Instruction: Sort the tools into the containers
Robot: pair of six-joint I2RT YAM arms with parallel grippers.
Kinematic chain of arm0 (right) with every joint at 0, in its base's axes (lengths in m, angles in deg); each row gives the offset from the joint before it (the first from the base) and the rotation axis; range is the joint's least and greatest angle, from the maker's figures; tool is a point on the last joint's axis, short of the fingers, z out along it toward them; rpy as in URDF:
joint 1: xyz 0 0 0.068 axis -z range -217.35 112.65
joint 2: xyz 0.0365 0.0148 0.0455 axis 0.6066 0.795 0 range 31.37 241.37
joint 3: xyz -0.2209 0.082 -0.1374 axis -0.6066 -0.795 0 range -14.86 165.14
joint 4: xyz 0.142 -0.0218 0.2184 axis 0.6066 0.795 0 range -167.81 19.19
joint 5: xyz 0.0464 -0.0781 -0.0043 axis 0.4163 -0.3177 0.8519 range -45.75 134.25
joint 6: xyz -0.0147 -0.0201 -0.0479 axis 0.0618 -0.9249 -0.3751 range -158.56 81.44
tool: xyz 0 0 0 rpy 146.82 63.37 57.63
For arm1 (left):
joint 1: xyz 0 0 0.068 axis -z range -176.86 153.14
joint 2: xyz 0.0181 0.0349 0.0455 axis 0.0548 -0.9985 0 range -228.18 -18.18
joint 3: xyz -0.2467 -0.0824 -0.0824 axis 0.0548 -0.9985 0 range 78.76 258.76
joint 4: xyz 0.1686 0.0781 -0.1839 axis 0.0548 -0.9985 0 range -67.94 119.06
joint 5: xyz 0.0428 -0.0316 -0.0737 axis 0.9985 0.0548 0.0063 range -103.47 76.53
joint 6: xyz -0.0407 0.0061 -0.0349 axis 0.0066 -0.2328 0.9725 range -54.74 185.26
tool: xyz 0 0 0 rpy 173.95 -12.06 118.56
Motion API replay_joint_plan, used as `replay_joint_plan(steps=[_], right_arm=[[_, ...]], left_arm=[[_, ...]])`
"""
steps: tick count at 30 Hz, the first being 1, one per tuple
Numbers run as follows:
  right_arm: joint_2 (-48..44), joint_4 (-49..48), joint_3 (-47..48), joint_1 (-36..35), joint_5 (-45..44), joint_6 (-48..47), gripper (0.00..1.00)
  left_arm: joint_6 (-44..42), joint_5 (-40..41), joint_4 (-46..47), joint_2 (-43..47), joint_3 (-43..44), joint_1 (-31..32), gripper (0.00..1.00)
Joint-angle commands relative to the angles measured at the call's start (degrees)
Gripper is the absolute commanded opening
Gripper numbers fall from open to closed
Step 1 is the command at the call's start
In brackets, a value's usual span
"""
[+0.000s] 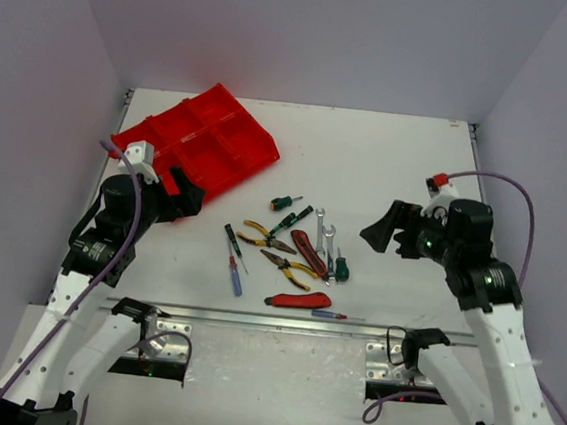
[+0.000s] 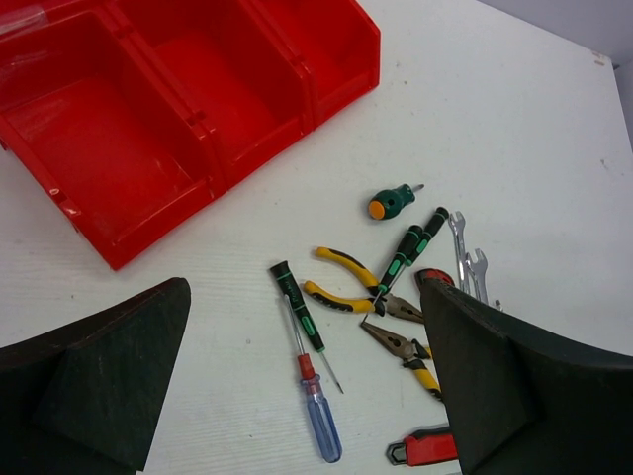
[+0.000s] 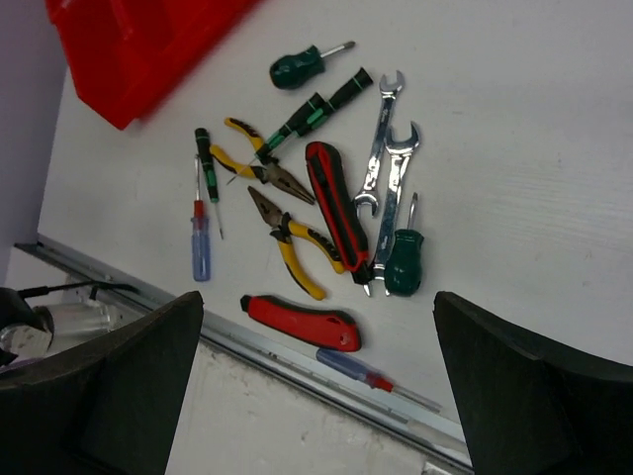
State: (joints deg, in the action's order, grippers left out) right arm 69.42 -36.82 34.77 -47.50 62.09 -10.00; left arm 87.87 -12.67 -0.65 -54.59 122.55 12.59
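Tools [image 3: 336, 213], slim steel and moulded grips, lie near glossy red tray [image 1: 202, 142].

The top camera sat high up behind both arms and looked down on the whole white table [image 1: 399, 163]. The left wrist camera looked down from close by, out between the left fingers [image 2: 99, 386], at the red tray [image 2: 158, 223] and the tools [image 2: 321, 435]. The right wrist camera looked from the other side, between the right fingers [image 3: 524, 386], just as close. All three saw the same tools.
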Motion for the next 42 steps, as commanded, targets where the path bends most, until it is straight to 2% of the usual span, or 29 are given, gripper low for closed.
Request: replay_joint_plan(steps=[1, 4, 10, 14, 23, 28, 30, 32, 36, 37, 40, 42], right_arm=[[16.73, -2.14, -0.29, -3.06, -4.65, 1.84, 0.99], [26.34, -4.53, -1.5, -10.84, -17.63, 1.39, 0.99], [36.17, -8.05, -0.92, -17.28, -20.55, 1.78, 0.79], [40.68, -9.42, -2.25, -18.49, -21.85, 2.39, 0.62], [45.76, -17.92, -7.33, -18.67, -16.16, 2.98, 0.59], [48.88, -19.39, -8.53, -18.93, -16.44, 3.07, 0.47], [49.02, -19.34, -9.39, -19.11, -17.66, 3.25, 0.46], [48.61, -18.97, -9.84, -19.11, -18.99, 3.24, 0.41], [45.09, -17.79, -10.54, -19.05, -20.71, 3.07, 0.06], [43.21, -17.46, -10.56, -19.07, -21.12, 3.12, 0.01], [37.25, -16.12, -9.79, -19.23, -21.42, 2.7, 0.0], [31.28, -16.9, -9.48, -19.42, -19.09, 1.36, 0.0]], left_arm=[[-0.11, -1.02, 2.87, -0.36, -0.16, 0.39, 1.0], [-0.12, -2.04, 2.99, -0.44, -0.2, 0.39, 1.0], [-0.29, -2.4, 2.92, -1.4, -0.2, 0.48, 1.0], [-0.29, -2.56, 2.99, -1.82, -0.28, 0.67, 1.0], [-0.37, -2.91, 3.07, -2.43, -0.28, 0.83, 1.0], [-0.37, -2.59, 3.04, -2.49, -0.34, 1.06, 1.0], [-0.37, -2.46, 3.07, -2.71, -0.29, 1.18, 1.0], [-0.37, -2.27, 2.97, -3.01, -0.28, 1.28, 1.0], [-0.29, -1.97, 2.58, -3.99, 0.12, 1.36, 1.0], [-0.33, -2.17, 2.55, -4.16, 0.25, 1.36, 1.0], [-0.49, -4.59, 2.55, -4.51, 1.26, 1.36, 1.0], [1.3, -10.31, 3.03, -4.91, 1.9, 1.36, 1.0]])
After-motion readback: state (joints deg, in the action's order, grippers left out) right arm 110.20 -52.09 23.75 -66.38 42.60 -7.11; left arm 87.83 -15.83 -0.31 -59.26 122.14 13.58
